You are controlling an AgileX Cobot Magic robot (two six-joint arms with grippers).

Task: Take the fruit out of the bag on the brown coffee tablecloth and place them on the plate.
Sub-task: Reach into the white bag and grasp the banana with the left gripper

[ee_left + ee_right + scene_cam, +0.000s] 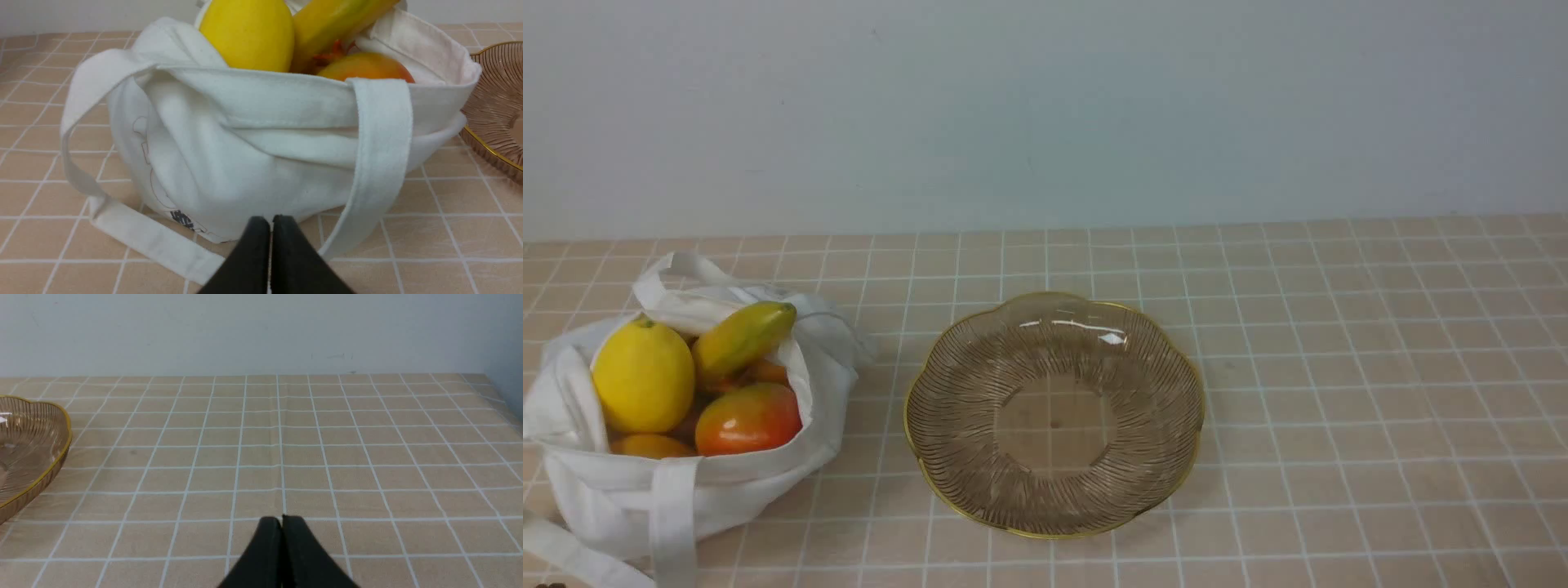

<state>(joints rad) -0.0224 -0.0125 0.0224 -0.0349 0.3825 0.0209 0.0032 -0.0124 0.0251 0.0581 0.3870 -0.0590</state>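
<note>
The white cloth bag [727,482] stands at the left on the brown grid tablecloth [1339,367]. In it lie a yellow lemon [643,376], a banana [743,335] with a green tip, a red-orange mango [748,419] and orange pieces [649,446]. The ribbed glass plate [956,384] with a gold rim sits empty at the centre. Neither gripper shows in the front view. My left gripper [271,220] is shut and empty, just before the bag [245,155]. My right gripper [282,519] is shut and empty over bare cloth, with the plate [36,465] off to one side.
A pale wall [1045,106] rises behind the table. The bag's strap handles [674,523] hang loose down its front and trail on the cloth [155,241]. The table's far right corner [490,388] shows in the right wrist view.
</note>
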